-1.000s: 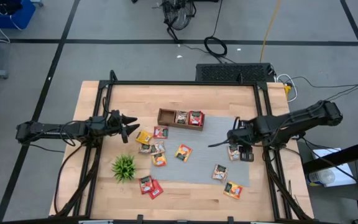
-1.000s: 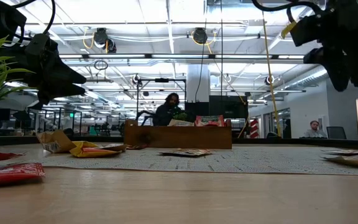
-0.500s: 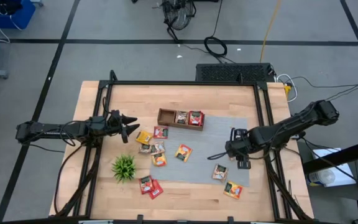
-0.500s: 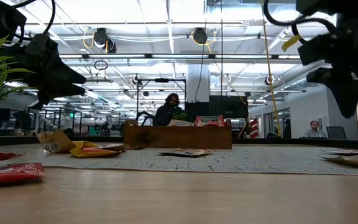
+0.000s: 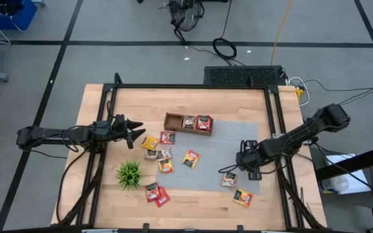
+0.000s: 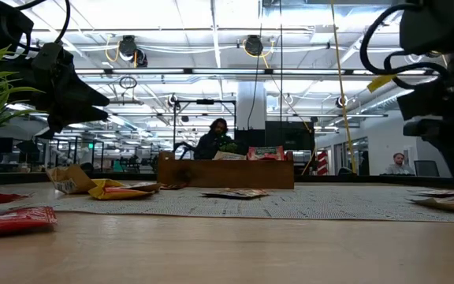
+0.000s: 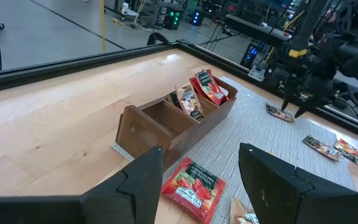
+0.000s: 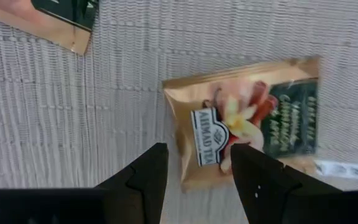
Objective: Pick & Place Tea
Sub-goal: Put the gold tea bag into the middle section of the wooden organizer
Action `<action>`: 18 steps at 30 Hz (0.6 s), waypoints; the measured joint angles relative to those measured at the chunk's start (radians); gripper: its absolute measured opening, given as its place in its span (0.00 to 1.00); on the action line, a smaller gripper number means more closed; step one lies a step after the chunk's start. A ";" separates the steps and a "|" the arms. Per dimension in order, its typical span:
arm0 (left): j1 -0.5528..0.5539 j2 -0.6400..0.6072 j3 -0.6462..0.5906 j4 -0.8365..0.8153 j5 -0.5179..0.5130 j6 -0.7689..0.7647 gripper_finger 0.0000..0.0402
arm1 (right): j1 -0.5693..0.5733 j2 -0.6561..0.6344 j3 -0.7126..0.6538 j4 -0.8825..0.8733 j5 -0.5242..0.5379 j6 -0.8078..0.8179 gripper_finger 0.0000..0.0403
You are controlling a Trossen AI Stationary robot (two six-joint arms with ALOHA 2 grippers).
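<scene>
From above, the small brown wooden tray with three compartments point(image 5: 188, 123) is sitting at the far edge of the grey woven mat point(image 5: 207, 169). Its left compartment is showing bare wood, its middle one is holding a grey-brown packet and its right one a red packet. The flat square tea-bag packets point(image 5: 165, 155) are lying scattered over the mat and the pale wooden table point(image 5: 232, 103), with two red ones near the small green potted plant point(image 5: 129, 173). The left gripper point(image 5: 135, 131) is hanging over the table's left side, its arm stretching in level from the left, fingers parted and empty. The right gripper point(image 5: 249, 169) is pointing down over the mat's right part, just beside a brown packet point(image 5: 229, 180), its arm reaching in from the right.

At table height, the tray point(image 6: 225, 172) is showing a red packet standing up above its wall, and a person is sitting behind it in the room. The left gripper point(image 6: 69, 95) is hanging clear above the table.

The left wrist camera is looking past its own spread fingers point(image 7: 143, 180) at the tray point(image 7: 173, 124), where both packets are leaning upright, and at the right arm far off.

The right wrist camera is showing what the others cannot: a golden-brown printed packet point(image 8: 247, 121) lying flat on the mat directly under the right gripper point(image 8: 197, 171), whose fingers are standing apart and gripping nothing.
</scene>
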State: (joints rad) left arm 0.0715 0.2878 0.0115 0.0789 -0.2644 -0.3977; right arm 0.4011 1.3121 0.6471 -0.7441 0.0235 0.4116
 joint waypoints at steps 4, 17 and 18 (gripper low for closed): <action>0.000 0.000 0.000 0.000 0.000 0.000 0.53 | 0.009 0.025 -0.011 0.037 0.000 0.021 0.40; 0.000 0.000 0.000 0.000 0.000 0.000 0.53 | 0.013 0.037 -0.011 0.065 -0.003 0.018 0.08; 0.000 0.000 0.000 0.000 0.000 0.000 0.53 | 0.013 0.037 -0.011 0.064 -0.003 0.018 0.05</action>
State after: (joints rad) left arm 0.0715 0.2878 0.0113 0.0790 -0.2645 -0.3977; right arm 0.4145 1.3495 0.6365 -0.6800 0.0201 0.4297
